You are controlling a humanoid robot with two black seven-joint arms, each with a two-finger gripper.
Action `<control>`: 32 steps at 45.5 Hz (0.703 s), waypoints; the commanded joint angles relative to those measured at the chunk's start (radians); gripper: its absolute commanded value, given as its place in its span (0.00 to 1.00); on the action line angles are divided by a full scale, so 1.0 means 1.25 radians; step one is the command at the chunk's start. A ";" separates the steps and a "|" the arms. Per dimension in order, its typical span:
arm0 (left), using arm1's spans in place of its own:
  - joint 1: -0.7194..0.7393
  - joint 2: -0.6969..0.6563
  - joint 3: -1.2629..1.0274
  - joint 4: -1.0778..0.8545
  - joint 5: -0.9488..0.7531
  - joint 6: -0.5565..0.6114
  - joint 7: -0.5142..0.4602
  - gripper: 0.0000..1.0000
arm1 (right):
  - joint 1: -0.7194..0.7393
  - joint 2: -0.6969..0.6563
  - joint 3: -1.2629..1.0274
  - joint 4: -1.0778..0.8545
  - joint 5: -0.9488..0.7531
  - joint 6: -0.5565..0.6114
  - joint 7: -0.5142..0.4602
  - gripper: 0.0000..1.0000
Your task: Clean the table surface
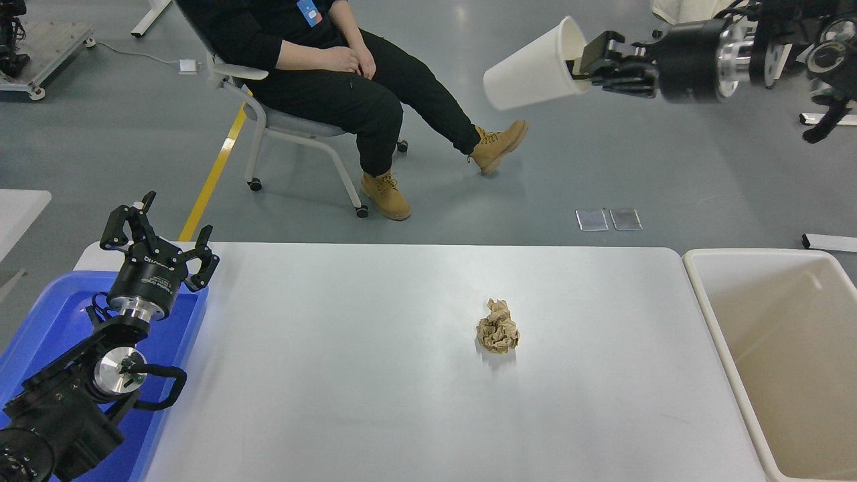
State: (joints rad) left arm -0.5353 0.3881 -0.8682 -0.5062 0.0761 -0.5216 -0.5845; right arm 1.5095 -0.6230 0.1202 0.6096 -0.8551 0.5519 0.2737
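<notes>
Cup (532, 70) hangs high at far right, right gripper (581, 61) fingers pinching its rim. Best carried rightward over beige bin (699, 281), then released low. Crumpled paper (498, 327) remains mid-desk (335, 375). Left gripper (157, 231) parked over blue tray (53, 314), fingers spread.

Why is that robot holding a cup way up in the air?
It is tidying the table. Its right claw grips a white paper cup by the rim, high above the table and tipped on its side. A crumpled brown paper ball lies on the table. A beige bin sits at the right end. The left claw is parked, open, over a blue tray.
</notes>
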 commanded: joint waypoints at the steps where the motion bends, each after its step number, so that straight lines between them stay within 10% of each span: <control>1: 0.000 0.000 0.000 0.000 0.001 0.000 0.000 1.00 | -0.059 0.022 0.004 -0.329 0.025 0.002 0.001 0.00; 32: 0.000 0.000 0.000 0.000 0.001 0.000 0.000 1.00 | -0.405 0.063 -0.111 -0.613 0.094 -0.357 -0.123 0.00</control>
State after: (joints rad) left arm -0.5354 0.3881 -0.8682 -0.5063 0.0765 -0.5216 -0.5845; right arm 1.1642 -0.5822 0.0272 -0.0976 -0.7857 0.2823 0.1908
